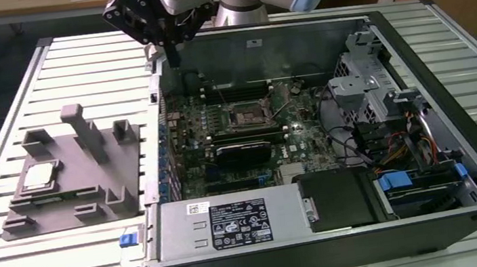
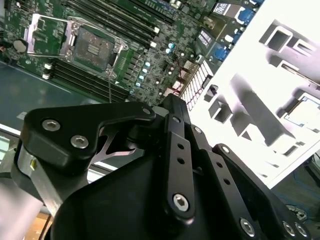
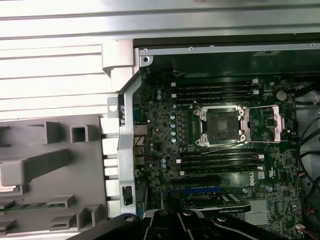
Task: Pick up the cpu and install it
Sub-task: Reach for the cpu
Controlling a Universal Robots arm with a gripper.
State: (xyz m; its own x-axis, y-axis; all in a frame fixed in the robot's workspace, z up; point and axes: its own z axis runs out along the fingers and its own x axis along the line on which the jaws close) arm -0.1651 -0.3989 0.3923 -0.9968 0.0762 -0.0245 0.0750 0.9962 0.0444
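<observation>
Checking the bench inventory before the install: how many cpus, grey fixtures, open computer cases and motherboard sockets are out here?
cpu: 1
grey fixture: 1
computer case: 1
socket: 1
Total: 4

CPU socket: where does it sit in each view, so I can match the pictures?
Exterior view: the CPU socket sits centrally in the open case, to the exterior view's right of the grey fixture.
Second wrist view: socket between memory slots.
First wrist view: socket between memory slots.
Shared landmark: the grey fixture outside the case wall.
</observation>
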